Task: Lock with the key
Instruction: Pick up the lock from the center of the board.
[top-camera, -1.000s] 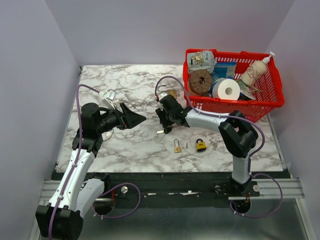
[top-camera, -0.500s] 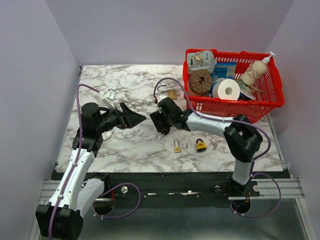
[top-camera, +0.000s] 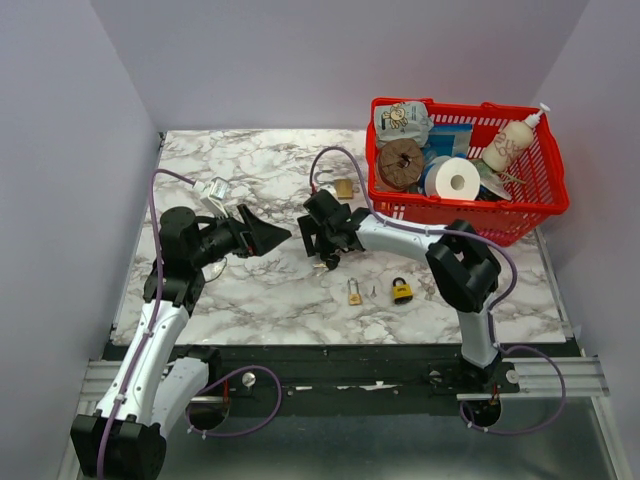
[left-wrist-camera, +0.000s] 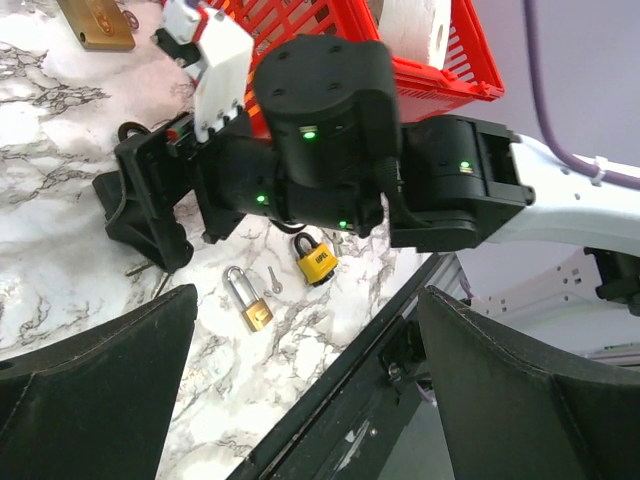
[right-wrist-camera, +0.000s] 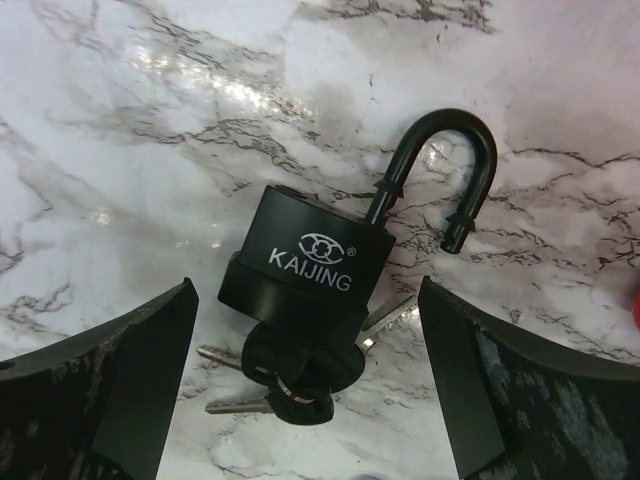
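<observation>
**Black padlock lying unlocked beneath the wide right pincer**

The black padlock (right-wrist-camera: 310, 262) is seen lying flat on the marble worktop (top-camera: 260, 170), near the middle and just left of the red basket (top-camera: 455, 215). Its shackle (right-wrist-camera: 440, 150) is raised: one leg is seated in the body, while the free end stands clear of it. A bunch of keys (right-wrist-camera: 285, 385) is found touching the bottom of the body; whether one is seated in the keyhole cannot be told. The name KAIJING is printed on the face.

The right pincer (top-camera: 320, 243) is held directly over this padlock with its jaws spread wide. In the right wrist view the fingers (right-wrist-camera: 110, 390) are shown on either side of the lock, apart from it, and nothing is gripped.

The left pincer (top-camera: 268, 236) is held above the worktop to the left, pointed toward the right arm, its jaws also wide and nothing held between its fingers (left-wrist-camera: 90, 390).

Nearer the front edge, a small brass padlock (top-camera: 354, 292) and a yellow padlock (top-camera: 401, 291) are laid side by side. Another brass padlock (top-camera: 344, 187) is set just beside the basket's left wall.
</observation>
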